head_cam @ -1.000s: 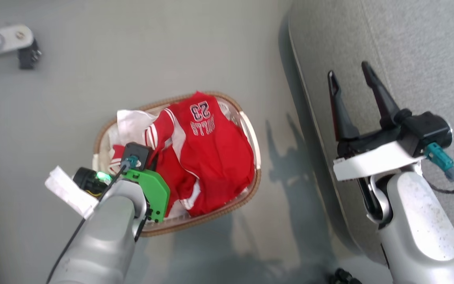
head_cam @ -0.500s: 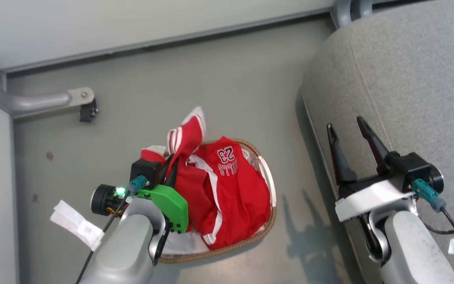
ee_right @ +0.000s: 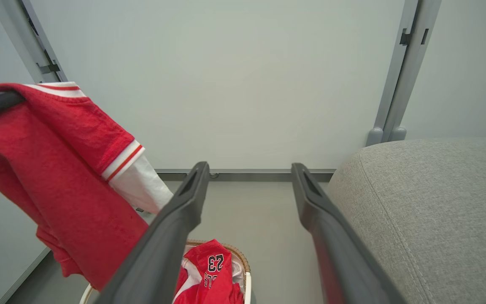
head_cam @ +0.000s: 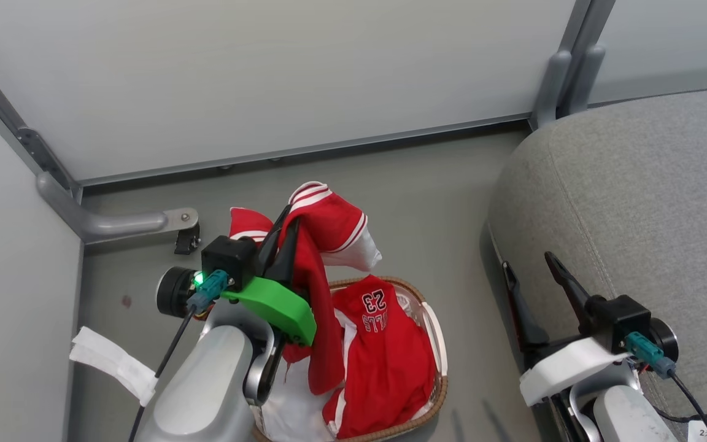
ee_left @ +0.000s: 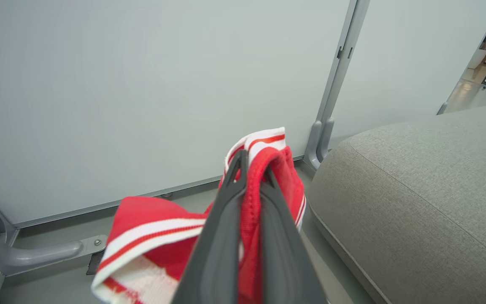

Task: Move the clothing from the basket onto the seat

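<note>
Right gripper: low on the right in the head view. Its jaws are spread wide with nothing between them, and the fingers stand just beside the near edge of the couch.
Left gripper: its fingers are pinched together on a fold of a red garment with white striped trim, raised above the left rear of the basket.
Held garment: it drapes from the closed fingers, with one striped hem flaring to each side. Its long tail hangs over the basket's left half; whether it has cleared the pile cannot be told.
Basket: it stands on the floor. The "23" jersey lies inside toward the right, and a white sheet is bunched at the near left. The brown woven rim shows along the far and right arcs.
Gap: a strip of grey floor runs between the basket's right rim and the couch's stitched lower edge; the two stand apart.
Seat: the grey woven couch lies to the right, its rounded corner turned toward the wall and its broad top facing up.
Far edges: more floor lies beyond the basket, up to the base rail of the pale wall panel. An upright post stands at the couch's far corner. A metal bracket foot juts in from the left, near the left wrist.
</note>
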### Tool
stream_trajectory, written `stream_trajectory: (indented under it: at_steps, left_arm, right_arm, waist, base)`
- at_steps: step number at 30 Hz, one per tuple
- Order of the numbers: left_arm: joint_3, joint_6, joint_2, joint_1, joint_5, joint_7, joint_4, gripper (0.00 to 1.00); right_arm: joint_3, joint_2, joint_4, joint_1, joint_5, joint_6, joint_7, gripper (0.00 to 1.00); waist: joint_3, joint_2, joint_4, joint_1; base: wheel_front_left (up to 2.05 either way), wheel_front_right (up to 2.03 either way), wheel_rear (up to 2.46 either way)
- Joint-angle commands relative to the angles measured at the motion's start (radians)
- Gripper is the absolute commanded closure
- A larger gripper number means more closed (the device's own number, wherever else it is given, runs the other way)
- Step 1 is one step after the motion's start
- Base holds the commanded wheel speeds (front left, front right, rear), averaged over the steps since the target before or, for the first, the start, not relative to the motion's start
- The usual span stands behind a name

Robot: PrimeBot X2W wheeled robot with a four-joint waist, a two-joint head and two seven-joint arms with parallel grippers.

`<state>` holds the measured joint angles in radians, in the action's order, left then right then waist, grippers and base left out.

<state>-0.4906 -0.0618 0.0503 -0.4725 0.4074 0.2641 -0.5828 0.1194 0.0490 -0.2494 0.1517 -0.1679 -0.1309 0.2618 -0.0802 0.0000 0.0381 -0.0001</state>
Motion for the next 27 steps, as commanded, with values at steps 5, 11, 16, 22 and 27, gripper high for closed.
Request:
stream_trajectory:
  at_steps: [5,11,16,22,27]
  left_arm:
    - [-0.014,0.017,0.002,0.006,0.020,0.000,0.081,1.00]
    - [-0.044,0.028,0.002,-0.023,0.046,-0.003,0.129,1.00]
    - [-0.080,0.043,0.002,-0.041,0.067,-0.015,0.159,1.00]
    - [-0.131,0.055,0.002,-0.059,0.095,-0.021,0.175,1.00]
    - [-0.175,0.063,0.002,-0.074,0.118,-0.022,0.179,1.00]
  right_arm:
    - [0.029,0.004,-0.020,-0.043,-0.011,0.000,0.005,0.00]
    - [0.088,0.004,-0.039,-0.067,-0.003,0.000,0.005,0.00]
    - [0.185,0.004,-0.073,-0.046,0.017,0.000,0.005,0.00]
    - [0.309,0.004,-0.142,0.042,0.013,0.000,0.005,0.00]
    - [0.388,0.004,-0.207,0.141,-0.003,0.000,0.005,0.00]
  waist:
    - [0.078,0.0000,-0.015,0.0001]
    - [0.096,0.0000,-0.025,0.0001]
    - [0.098,0.0000,-0.044,0.0001]
    - [0.091,0.0000,-0.073,0.0001]
    - [0.079,0.0000,-0.101,0.0001]
  base:
    - [0.00,0.00,0.00]
    - [0.00,0.00,0.00]
    - [0.00,0.00,0.00]
    - [0.00,0.00,0.00]
    - [0.00,0.00,0.00]
